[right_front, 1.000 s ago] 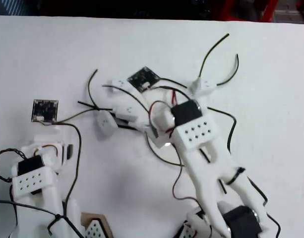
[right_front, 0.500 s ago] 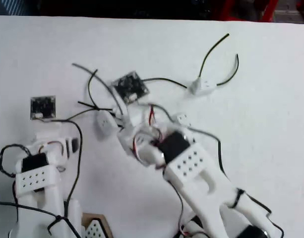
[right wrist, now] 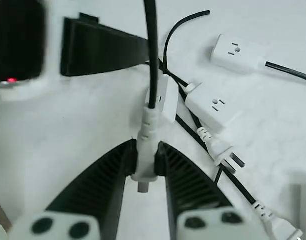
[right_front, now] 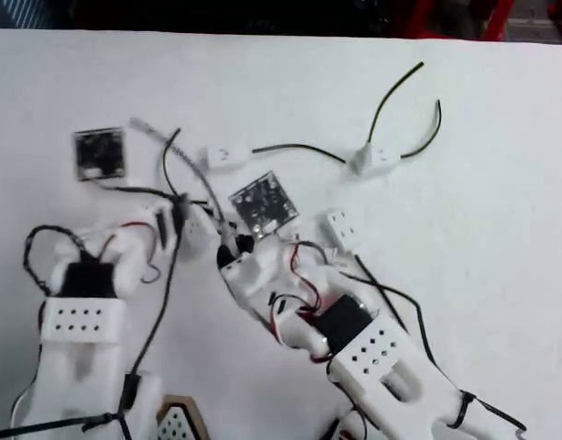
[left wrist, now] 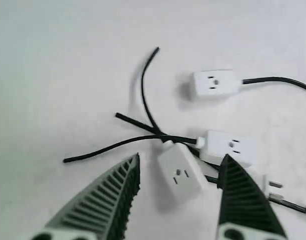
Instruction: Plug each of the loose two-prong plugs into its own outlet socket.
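Two grippers engaged. Right gripper (right wrist: 146, 150) is clamped on a two-prong plug (right wrist: 149, 131) by its body. Just beyond, left gripper (left wrist: 181, 161) is spread wide astride an outlet socket (left wrist: 180, 176). Step, as judged: bringing plug to socket. Next calls for steadying the socket and lining prongs with slots.

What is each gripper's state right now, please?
Left gripper: open, holding nothing.
Right gripper: shut on a white plug.
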Robot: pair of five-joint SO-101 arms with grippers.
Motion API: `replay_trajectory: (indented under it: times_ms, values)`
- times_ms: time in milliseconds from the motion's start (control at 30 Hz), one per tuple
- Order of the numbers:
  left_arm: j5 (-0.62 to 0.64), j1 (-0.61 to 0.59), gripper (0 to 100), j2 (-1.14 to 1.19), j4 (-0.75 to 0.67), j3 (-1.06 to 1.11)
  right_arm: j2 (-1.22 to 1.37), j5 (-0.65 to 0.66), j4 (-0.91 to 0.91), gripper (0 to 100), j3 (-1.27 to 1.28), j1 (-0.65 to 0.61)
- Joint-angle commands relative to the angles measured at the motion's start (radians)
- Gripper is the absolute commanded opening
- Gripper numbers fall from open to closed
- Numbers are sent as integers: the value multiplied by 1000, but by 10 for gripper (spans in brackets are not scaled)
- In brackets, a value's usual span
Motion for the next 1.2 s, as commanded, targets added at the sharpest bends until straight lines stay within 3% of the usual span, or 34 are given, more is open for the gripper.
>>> replay_trajectory:
  times_ms: [0,367,467,667,800,1167]
  values:
    - [5,111,256,-39,-5,-57,-31,-3,-24,17,-3,-12]
    - [-26,348,256,-412,141,26,-30,-3,-25,17,21,10]
    - [-57,341,256,-441,141,74,-31,-5,-25,17,21,39]
    - [-61,163,271,-430,135,78,-39,-6,-35,17,15,131]
    - [-106,88,331,-317,126,71,-31,-49,-102,17,21,217]
    - [-118,48,333,325,127,-227,-30,-126,-162,17,23,364]
